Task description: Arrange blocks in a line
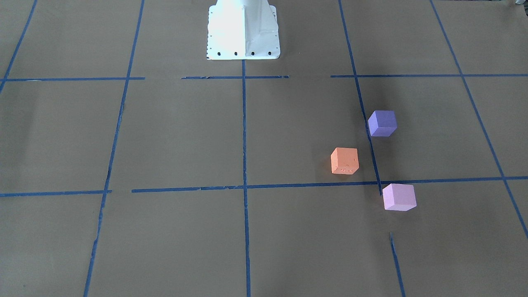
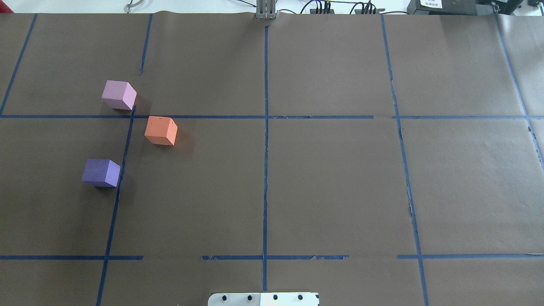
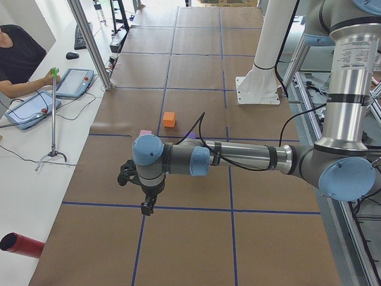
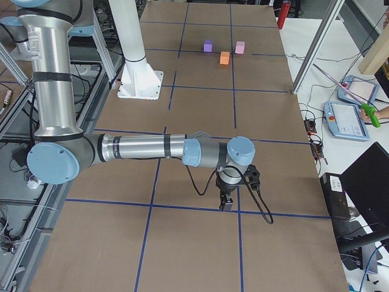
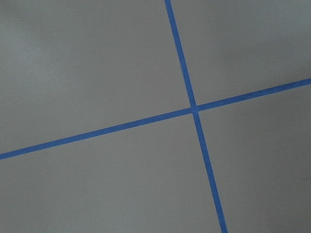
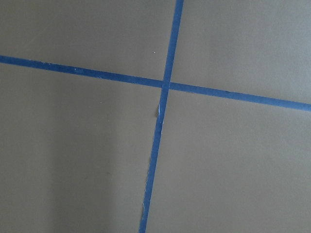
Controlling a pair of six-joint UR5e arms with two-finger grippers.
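Three cubes lie apart on the brown paper on the robot's left half. The light pink block point(image 1: 399, 197) point(image 2: 119, 95) is farthest from the base. The orange block point(image 1: 344, 161) point(image 2: 160, 131) is nearer the middle. The violet-blue block point(image 1: 382, 123) point(image 2: 101, 172) is closest to the base. My left gripper point(image 3: 146, 207) points down over a tape crossing, well away from the blocks toward the table's left end. My right gripper point(image 4: 226, 204) points down near the right end. Both show only in the side views, so I cannot tell whether they are open or shut. The wrist views show only paper and blue tape.
The white robot base point(image 1: 243, 31) point(image 2: 263, 298) stands at the table's middle edge. Blue tape lines point(image 2: 265, 127) grid the paper. A red cylinder point(image 3: 21, 245) lies off the far side, near the left end. Tablets point(image 3: 77, 82) and an operator sit on the far side.
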